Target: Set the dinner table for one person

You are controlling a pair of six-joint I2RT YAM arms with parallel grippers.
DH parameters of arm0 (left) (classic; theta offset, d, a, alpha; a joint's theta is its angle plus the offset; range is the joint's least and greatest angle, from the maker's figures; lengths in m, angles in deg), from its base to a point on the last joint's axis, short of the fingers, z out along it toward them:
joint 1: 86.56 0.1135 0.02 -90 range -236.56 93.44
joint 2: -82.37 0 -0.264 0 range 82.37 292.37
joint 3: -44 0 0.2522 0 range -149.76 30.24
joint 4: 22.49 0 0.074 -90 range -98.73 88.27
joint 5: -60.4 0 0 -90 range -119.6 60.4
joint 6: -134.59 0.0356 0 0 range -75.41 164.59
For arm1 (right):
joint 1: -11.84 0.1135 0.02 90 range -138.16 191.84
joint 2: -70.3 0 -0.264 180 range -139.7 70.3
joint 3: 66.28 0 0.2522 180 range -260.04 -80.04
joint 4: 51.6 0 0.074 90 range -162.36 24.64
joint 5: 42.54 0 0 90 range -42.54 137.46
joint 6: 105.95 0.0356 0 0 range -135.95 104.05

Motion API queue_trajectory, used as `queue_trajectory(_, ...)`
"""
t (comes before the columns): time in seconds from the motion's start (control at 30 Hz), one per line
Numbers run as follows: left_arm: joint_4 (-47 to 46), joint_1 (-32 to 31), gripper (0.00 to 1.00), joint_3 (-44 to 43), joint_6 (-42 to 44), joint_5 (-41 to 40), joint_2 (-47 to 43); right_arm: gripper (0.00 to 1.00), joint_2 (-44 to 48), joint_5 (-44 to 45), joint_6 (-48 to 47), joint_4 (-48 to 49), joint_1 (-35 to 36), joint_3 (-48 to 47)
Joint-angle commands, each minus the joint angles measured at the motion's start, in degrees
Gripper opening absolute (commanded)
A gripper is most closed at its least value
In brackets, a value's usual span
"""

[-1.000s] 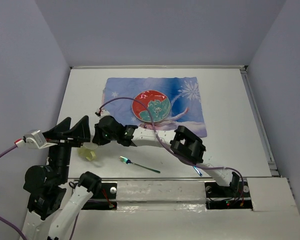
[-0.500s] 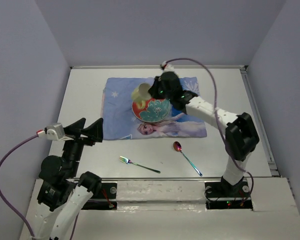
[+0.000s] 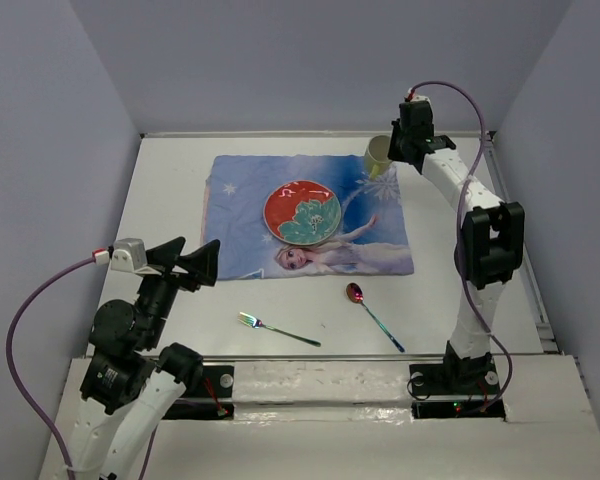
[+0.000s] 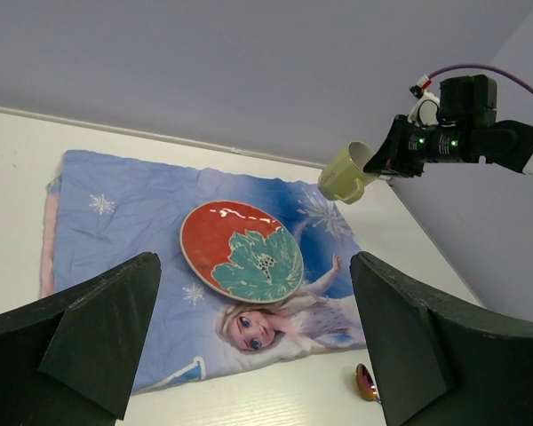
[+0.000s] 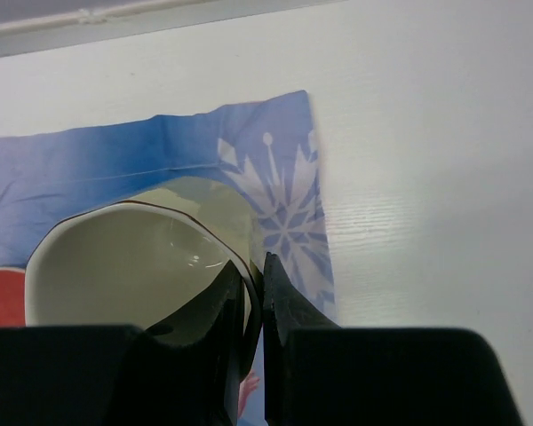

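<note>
top view, cup [image 3: 378, 156]: tilted, aloft over the placemat [image 3: 240, 190], at its far right corner.
top view, right hand [image 3: 391, 151]: pinching the cup's rim; by far the nearer arm.
top view, left hand [image 3: 185, 263]: spread, empty, off the placemat's near left corner.
top view, counter [image 3: 435, 250]: lies under the placemat, bare all round it.
left wrist view, cup: clear of the placemat, mouth turned toward its middle.
right wrist view, fingers [image 5: 282, 306]: astride the cup wall, placemat corner right below; camera looks down at a slant.

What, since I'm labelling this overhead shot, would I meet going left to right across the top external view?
left claw, open → round red-and-teal plate → iridescent metal spoon
</note>
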Motion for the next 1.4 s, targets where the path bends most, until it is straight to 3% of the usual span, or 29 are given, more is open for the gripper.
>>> queue_trajectory(0.0, -2.9, 1.1, 0.99, -0.3, 0.9, 0.6, 0.4, 0.0, -4.2, -3.4, -2.3, -2.3, -3.2, -11.0)
queue_trajectory(0.3, -3.0, 2.7, 0.99, -0.1, 0.9, 2.0, 2.0, 0.0, -13.0, -4.1, -3.7, -6.5, -4.9, -21.1)
queue_trajectory(0.9, -3.2, 5.1, 0.99, 0.1, 0.8, 2.9, 2.8, 0.01, -18.6, -5.3, -3.7, -7.4, -5.9, -24.9)
queue_trajectory(1.03, -3.3, 5.4, 0.99, 0.1, 0.8, 3.0, 3.1, 0.18, -19.2, -5.8, -3.9, -8.3, -5.9, -26.1)
queue_trajectory(1.13, -3.3, 5.5, 0.99, 0.1, 0.7, 3.2, 3.3, 0.23, -18.7, -6.8, -3.9, -9.6, -5.9, -27.5)
queue_trajectory(1.23, -3.4, 5.9, 0.99, 0.1, 0.8, 3.2, 3.3, 0.45, -17.9, -5.8, -3.3, -10.9, -5.9, -29.4)
queue_trajectory(1.37, -3.4, 6.2, 0.99, 0.1, 0.7, 3.4, 3.4, 0.58, -15.1, -6.1, -2.5, -11.9, -5.9, -29.7)
